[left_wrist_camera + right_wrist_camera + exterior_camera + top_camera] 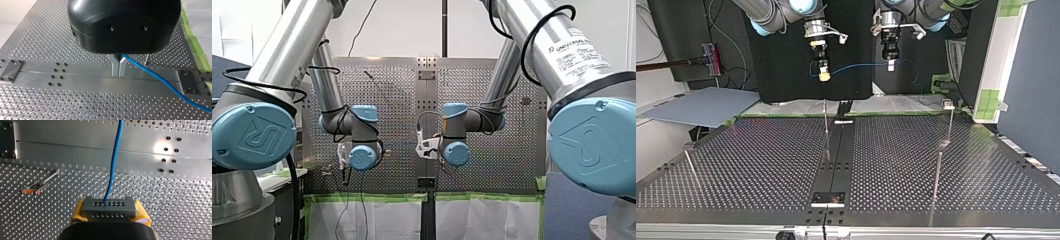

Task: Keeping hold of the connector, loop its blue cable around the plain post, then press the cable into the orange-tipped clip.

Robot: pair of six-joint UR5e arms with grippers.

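Connector (109, 207) in right gripper (824, 74), aloft

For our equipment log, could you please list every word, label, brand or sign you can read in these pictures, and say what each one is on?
"UNIVERSAL ROBOTS": printed on the silver tube of my right arm, front view.
White label just below that print: several lines, too small and blurred to read.
Blue joint caps: a raised logo mark, not clearly readable as letters.
Top view and both wrist views: no text to be read.
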